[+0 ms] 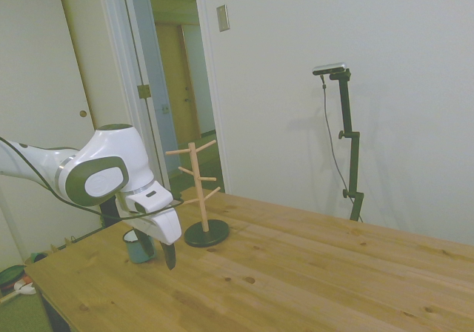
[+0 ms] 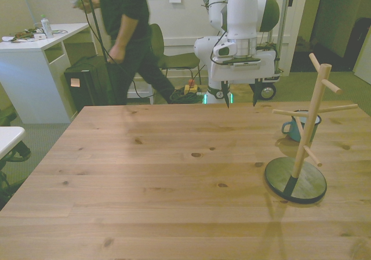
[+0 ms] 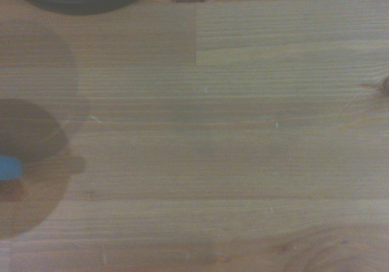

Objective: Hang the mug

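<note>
Front view shows the gripper (image 2: 240, 101), jaws spread and empty, hovering near the mug (image 2: 297, 126) behind the peg stand (image 2: 307, 138); approach in hand, next descend onto the mug

A research lab set up in an office-like room: a pale wooden butcher-block table (image 2: 145, 173) on greenish carpet, a white desk (image 2: 35, 68) strewn with bits, a dark office chair (image 2: 165, 54), a person in black clothes (image 2: 127, 33) walking past, and plain white walls beside an open doorway (image 1: 181, 87).
</note>
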You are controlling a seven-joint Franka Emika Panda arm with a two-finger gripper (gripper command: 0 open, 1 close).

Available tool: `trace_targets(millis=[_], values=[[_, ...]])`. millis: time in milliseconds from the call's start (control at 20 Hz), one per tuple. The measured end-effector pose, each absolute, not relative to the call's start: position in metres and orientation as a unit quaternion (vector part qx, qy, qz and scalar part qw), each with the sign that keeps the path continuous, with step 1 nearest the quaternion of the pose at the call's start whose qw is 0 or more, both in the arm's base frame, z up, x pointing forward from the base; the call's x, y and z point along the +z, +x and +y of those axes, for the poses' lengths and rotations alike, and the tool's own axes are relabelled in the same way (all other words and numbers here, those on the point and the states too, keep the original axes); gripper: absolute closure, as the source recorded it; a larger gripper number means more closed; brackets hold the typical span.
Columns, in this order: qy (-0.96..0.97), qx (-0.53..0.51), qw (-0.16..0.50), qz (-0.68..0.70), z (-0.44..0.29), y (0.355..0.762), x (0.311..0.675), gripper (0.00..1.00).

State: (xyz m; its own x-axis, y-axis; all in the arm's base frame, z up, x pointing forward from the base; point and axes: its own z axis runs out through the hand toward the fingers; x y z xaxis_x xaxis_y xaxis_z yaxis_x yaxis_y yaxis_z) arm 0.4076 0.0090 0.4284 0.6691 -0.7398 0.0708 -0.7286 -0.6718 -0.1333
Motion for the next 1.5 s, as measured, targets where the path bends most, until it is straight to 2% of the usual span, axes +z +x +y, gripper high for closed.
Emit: trace_targets(millis=[200,650,1000,1200,1500], values=[[-0.918,-0.052,0.042,0.390,0.015,0.405,0.428,0.00],[-0.945,-0.087,0.026,0.315,0.126,0.379,0.450,0.00],[-0.939,-0.117,0.043,0.320,0.176,0.392,0.483,0.00],[-0.931,-0.119,0.042,0.342,0.194,0.417,0.474,0.00],[-0.925,-0.109,0.048,0.361,0.221,0.447,0.441,0.00]])
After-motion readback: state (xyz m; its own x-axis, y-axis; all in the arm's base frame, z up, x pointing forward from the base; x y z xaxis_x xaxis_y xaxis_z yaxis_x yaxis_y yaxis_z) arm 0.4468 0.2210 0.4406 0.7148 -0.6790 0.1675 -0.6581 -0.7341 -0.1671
